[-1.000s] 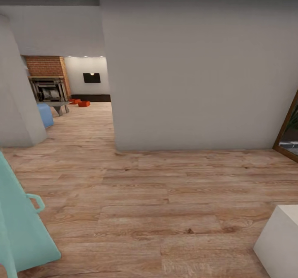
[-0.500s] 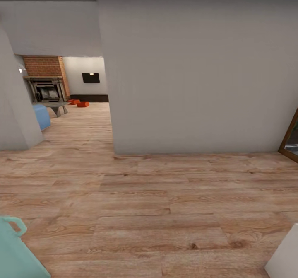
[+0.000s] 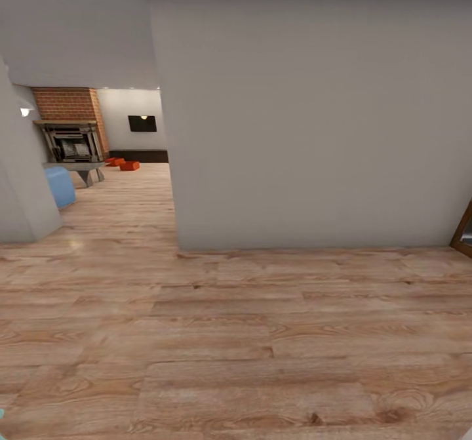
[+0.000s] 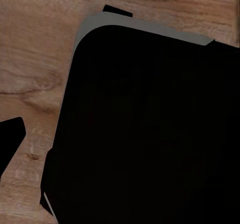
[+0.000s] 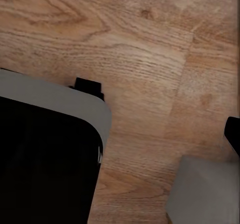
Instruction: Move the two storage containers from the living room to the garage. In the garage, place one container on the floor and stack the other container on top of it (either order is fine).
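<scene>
Two small orange-red storage containers (image 3: 129, 165) (image 3: 116, 161) sit side by side on the light wood floor, far off in the living room, seen through the opening left of the grey wall. Both are a long way ahead of me. In the left wrist view one dark fingertip (image 4: 11, 139) shows over the planks beside my black base (image 4: 150, 134). In the right wrist view a dark fingertip (image 5: 233, 134) shows at the frame's edge. Whether either gripper is open or shut is hidden.
A broad grey wall block (image 3: 308, 112) stands straight ahead. A wall corner (image 3: 19, 191) narrows the passage's left side. Beyond are a blue sofa (image 3: 59, 186), a glass-topped table (image 3: 84, 166), a brick fireplace (image 3: 71, 140) and a dark low cabinet (image 3: 141, 155). A wood frame (image 3: 464, 230) edges the right.
The whole head view has shifted: the camera has moved forward. The teal object at lower left and the white box at lower right have slid out of the picture.
</scene>
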Tool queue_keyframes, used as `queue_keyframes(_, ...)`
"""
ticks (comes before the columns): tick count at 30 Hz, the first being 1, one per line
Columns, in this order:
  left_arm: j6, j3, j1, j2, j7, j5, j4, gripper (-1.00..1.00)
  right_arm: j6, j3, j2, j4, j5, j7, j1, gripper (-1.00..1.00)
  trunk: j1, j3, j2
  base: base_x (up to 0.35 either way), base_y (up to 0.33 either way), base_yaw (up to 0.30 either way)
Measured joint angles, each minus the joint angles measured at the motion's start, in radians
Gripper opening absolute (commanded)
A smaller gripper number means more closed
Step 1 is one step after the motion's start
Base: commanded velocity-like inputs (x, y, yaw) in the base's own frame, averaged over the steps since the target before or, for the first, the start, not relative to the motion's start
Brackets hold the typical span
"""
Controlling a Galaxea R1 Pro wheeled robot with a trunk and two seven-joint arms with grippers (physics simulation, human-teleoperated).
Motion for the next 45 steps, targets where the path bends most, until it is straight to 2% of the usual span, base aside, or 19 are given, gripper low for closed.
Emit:
queue_keyframes(15, -0.006, 0.000, 0.000, 0.000, 0.000, 0.000, -0.001, 1.00, -0.001, -0.008, 0.011, 0.000, -0.009, 0.000, 0.000, 1.00, 0.000, 0.000, 0.000, 0.326, 0.000, 0.000)
queue_keyframes(32, -0.008, 0.000, 0.000, -0.001, 0.000, 0.000, -0.001, 1.00, -0.002, -0.010, 0.011, 0.000, -0.011, 0.000, 0.000, 1.00, 0.000, 0.000, 0.000, 0.326, 0.000, 0.002)
queue_keyframes(45, -0.010, 0.000, 0.000, -0.001, 0.000, -0.001, -0.001, 1.00, -0.006, -0.013, 0.006, -0.001, -0.009, 0.000, 0.000, 1.00, 0.000, 0.000, 0.000, 0.326, 0.000, 0.237)
